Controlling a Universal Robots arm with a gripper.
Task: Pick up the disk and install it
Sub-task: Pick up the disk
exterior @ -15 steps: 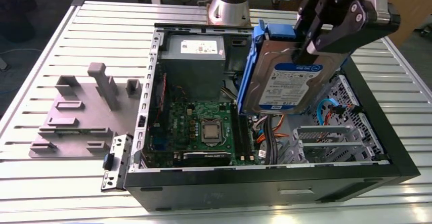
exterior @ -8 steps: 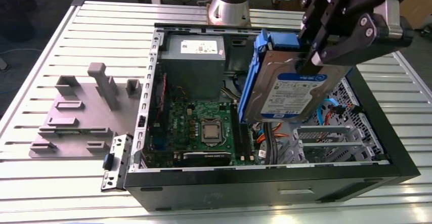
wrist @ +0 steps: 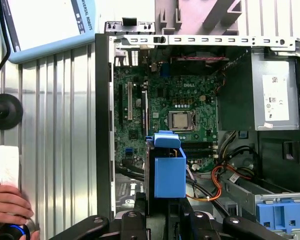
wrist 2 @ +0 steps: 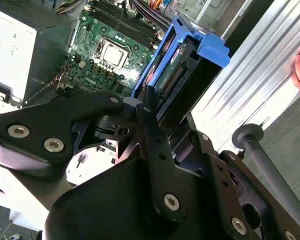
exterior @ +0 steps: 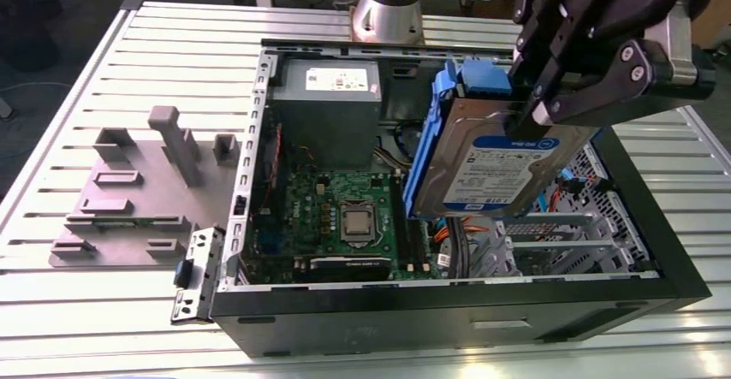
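The disk (exterior: 502,161), a flat rectangular silver-grey hard drive with a white-and-blue label and a blue plastic carrier bracket around its edges, hangs tilted in the air directly under the black gripper (exterior: 537,118). The gripper's fingers are clamped on the disk's upper end, beside the bracket's blue handle. In both wrist views the blue bracket (wrist 2: 210,50) (wrist: 170,172) sticks out just past the gripper (wrist 2: 147,102) (wrist: 162,212), with the case interior beyond it.

Below the gripper and the disk lies an open black computer tower case (exterior: 457,310), on its side with the side panel off. Inside it, under the disk's lower end and toward the exterior view's left of the gripper, is a green motherboard (exterior: 342,216) with a square silver processor. Farther from the gripper, in the case's far corner, sits a grey power-supply box with a white sticker (exterior: 325,97). In the first wrist view a second blue plastic carrier (wrist: 282,212) sits in a metal bay inside the case.

The case rests on a ribbed silver metal table (exterior: 115,328). Well away from the gripper, on the exterior view's left, a grey moulded fixture with upright blocks (exterior: 137,191) stands on the table. A person's hand (wrist: 10,205) rests at the table's edge.
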